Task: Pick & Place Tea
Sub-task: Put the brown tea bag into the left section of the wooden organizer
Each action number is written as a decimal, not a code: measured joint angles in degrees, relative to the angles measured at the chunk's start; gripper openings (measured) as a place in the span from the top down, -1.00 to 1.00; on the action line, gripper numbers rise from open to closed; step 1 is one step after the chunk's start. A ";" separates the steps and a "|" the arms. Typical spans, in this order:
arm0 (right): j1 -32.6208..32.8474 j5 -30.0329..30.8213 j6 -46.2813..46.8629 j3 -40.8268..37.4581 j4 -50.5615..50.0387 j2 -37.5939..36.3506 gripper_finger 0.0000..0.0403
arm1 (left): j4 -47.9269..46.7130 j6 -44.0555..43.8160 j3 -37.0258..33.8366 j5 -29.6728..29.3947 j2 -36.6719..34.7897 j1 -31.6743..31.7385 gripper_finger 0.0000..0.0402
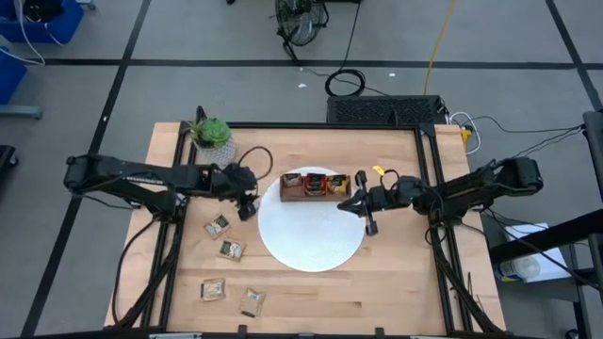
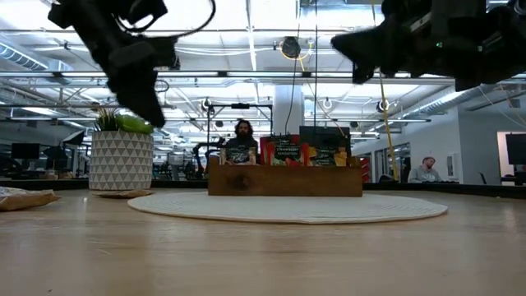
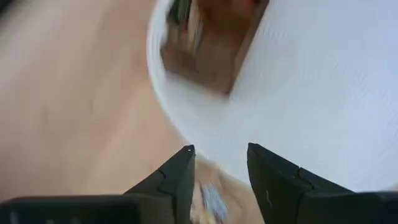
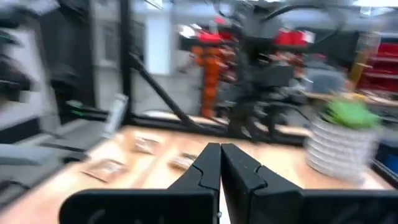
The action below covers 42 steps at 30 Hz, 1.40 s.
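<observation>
Near table edge: two sachets [image 1: 214,290] and [image 1: 252,301] lie flat on the wood at the front left, side by side and apart from each other.
Farther in: two more sachets [image 1: 232,249] and [image 1: 219,225] lie on the wood left of the plate, one behind the other, neither touching the plate.
Left gripper [image 1: 247,209]: held off the table just left of the plate's rim, near the farther pair of loose sachets. In the left wrist view its two fingers [image 3: 176,177] stand parted with a clear gap between them; a small blurred shape shows low in that gap, and I cannot tell whether it is held.
Plate [image 1: 311,240]: large, round, white, in the middle of the table.
Tray [image 1: 317,185]: brown wood, on the far part of the plate; sachets stand upright in its compartments, red and orange-yellow faces showing in the low view [image 2: 288,150].
Right gripper [image 1: 363,202]: raised above the plate's right rim, just beside the tray's right end. In the right wrist view the fingers [image 4: 208,168] are pressed together with nothing between them.
Plant [image 1: 211,135]: green, in a white patterned pot, at the far left corner of the table.
Room behind: a person [image 2: 241,144] sits beyond the tray in the low view; another person [image 2: 425,170] is at the far right.
</observation>
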 joint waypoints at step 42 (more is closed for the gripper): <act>0.07 14.11 -2.84 0.04 -5.60 0.00 1.00 | -5.24 -20.68 0.52 2.46 21.23 -3.68 0.14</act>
